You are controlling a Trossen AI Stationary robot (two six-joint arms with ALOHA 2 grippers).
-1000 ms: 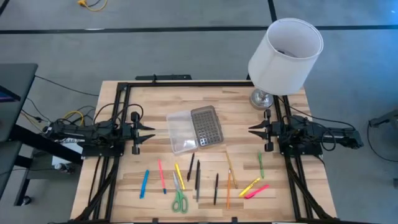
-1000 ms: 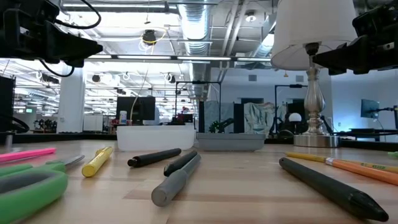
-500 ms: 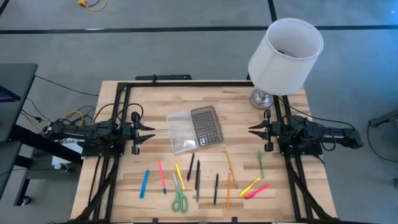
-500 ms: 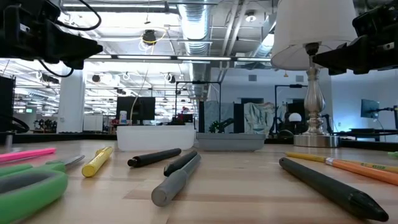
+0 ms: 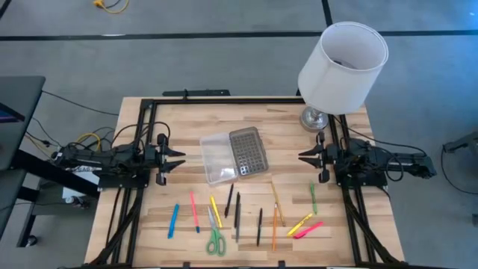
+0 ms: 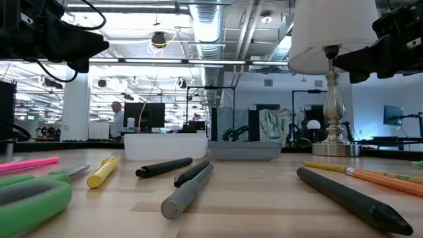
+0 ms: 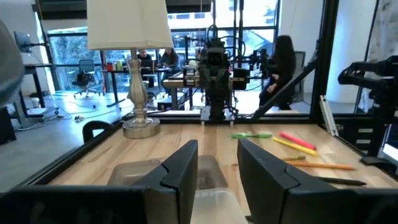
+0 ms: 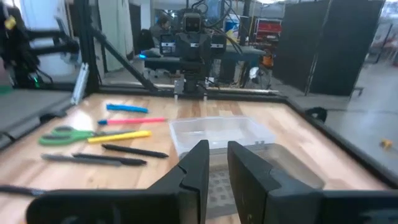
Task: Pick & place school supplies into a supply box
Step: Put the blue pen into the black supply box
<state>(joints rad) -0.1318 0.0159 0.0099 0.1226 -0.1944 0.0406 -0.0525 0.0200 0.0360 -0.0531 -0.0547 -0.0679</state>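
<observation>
High view: supply box (image 5: 231, 155) mid-table, supplies (image 5: 237, 213) nearer front edge.

You see a butcher-block wooden table (image 5: 187, 112) bordered by a black metal frame (image 5: 224, 99). At its far right corner stands a lamp with a white shade (image 5: 343, 66) on a silver base (image 5: 312, 118); in the low view its turned metal stem (image 6: 332, 106) rises from a round foot. The table rests on a grey floor (image 5: 187, 60) crossed by dark lines, where a yellow cable (image 5: 110, 5) lies near the far edge. Beyond the table you see an open workshop with ceiling ducts (image 6: 211, 20), and people (image 7: 283, 62) among desks behind it.
</observation>
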